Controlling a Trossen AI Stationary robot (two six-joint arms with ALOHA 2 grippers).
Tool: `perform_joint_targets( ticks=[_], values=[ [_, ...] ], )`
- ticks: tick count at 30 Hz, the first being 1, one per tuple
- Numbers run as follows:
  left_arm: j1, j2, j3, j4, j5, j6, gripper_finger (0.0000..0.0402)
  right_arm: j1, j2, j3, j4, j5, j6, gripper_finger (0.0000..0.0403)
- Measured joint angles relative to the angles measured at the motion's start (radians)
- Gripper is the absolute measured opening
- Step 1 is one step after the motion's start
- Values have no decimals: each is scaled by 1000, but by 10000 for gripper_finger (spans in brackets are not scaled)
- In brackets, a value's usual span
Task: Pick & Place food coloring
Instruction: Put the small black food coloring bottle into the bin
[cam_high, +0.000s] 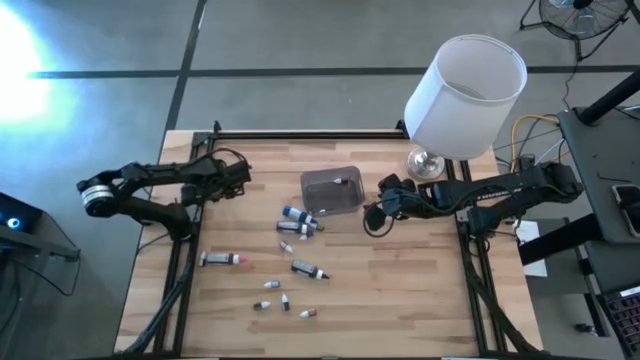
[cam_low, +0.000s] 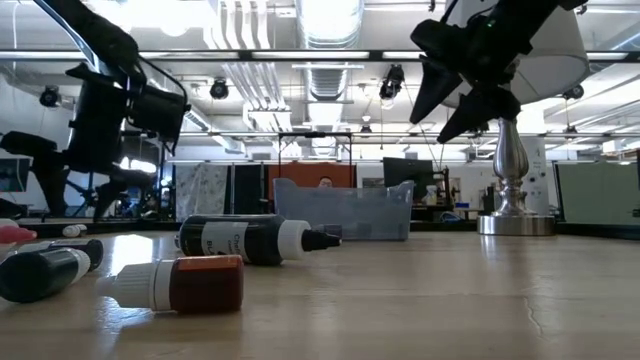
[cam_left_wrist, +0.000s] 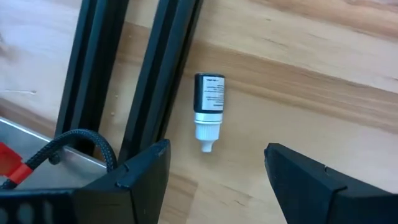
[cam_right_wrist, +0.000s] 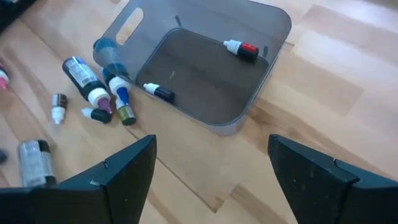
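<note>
Two bottles already lie in the tub (cam_high: 332, 190); the rest of the food coloring (cam_high: 300, 221) is scattered on the table in front of it.

From above, we see the right gripper (cam_high: 377, 216) beside the tub, fingers spread and empty; the left gripper (cam_high: 237, 176) waits well away, also agape with nothing in it. From table height, a black-labelled bottle (cam_low: 250, 240) lies on its side before the tub, nozzle toward the lamp (cam_low: 515, 190). Our left wrist view shows one bottle (cam_left_wrist: 208, 109) lying flat. Our right wrist view shows a red-banded bottle (cam_right_wrist: 242, 48) inside the tub. We judge these light, stiff, apt to roll; grip across the body.
</note>
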Motion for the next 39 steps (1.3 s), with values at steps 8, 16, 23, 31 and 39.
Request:
perform_joint_targets(
  ticks=[8,16,23,31,39],
  values=[
    [17,17,-35,66,-31,28,236,1,0,0,4,-5,54,302],
    [43,51,-89,180,-41,48,236,1,0,0,5,-9,53,302],
    [45,54,-107,201,-91,70,205,1,0,0,5,-9,53,302],
    [45,56,-109,207,-100,81,102,1,0,0,5,-8,50,302],
    [35,56,-111,200,-30,82,65,1,0,-4,6,-8,50,302]
  ],
)
